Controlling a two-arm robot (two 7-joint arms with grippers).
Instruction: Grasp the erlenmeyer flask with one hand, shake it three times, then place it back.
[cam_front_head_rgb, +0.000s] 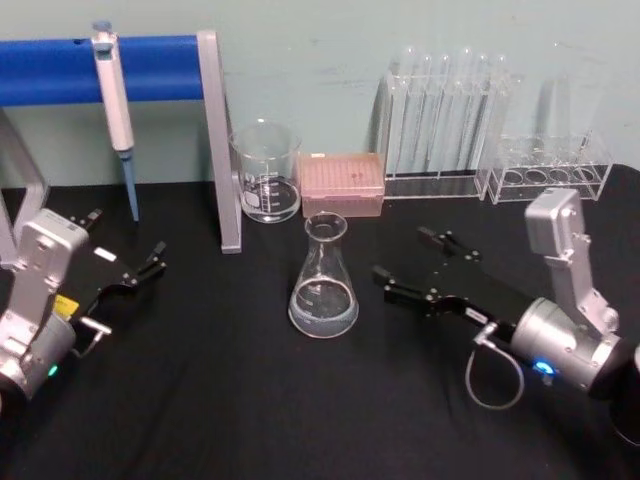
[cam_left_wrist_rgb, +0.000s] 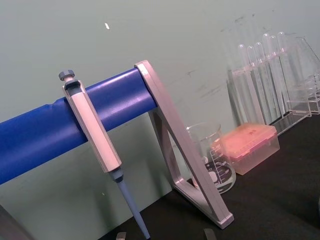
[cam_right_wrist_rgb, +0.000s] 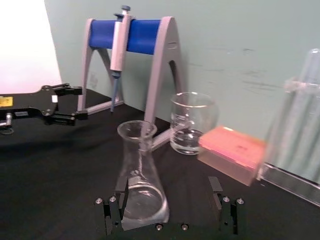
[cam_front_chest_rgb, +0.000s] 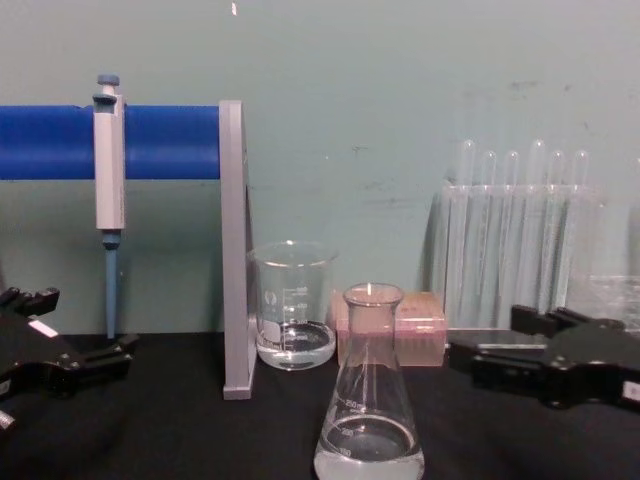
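R hand (cam_front_head_rgb: 402, 255) gaped empty just right of flask (cam_front_head_rgb: 323, 285), L hand (cam_front_head_rgb: 156, 259) idle well left of it; skewed squeeze could've tipped flask & spilt liquid (cam_front_head_rgb: 322, 316).

Silver-grey arms, boxy then cylindrical at the wrists. The left hand (cam_front_head_rgb: 128, 237) and right hand (cam_front_head_rgb: 400, 252) are black, with long flat jaws. A thin grey cable (cam_front_head_rgb: 492, 385) loops off the right wrist (a small blue light (cam_front_head_rgb: 543, 368) glows there).

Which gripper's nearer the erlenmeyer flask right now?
Right. The right gripper, open, sits just right of the erlenmeyer flask, not touching it. The left gripper, open, is farther off on the flask's left, by the pipette stand.
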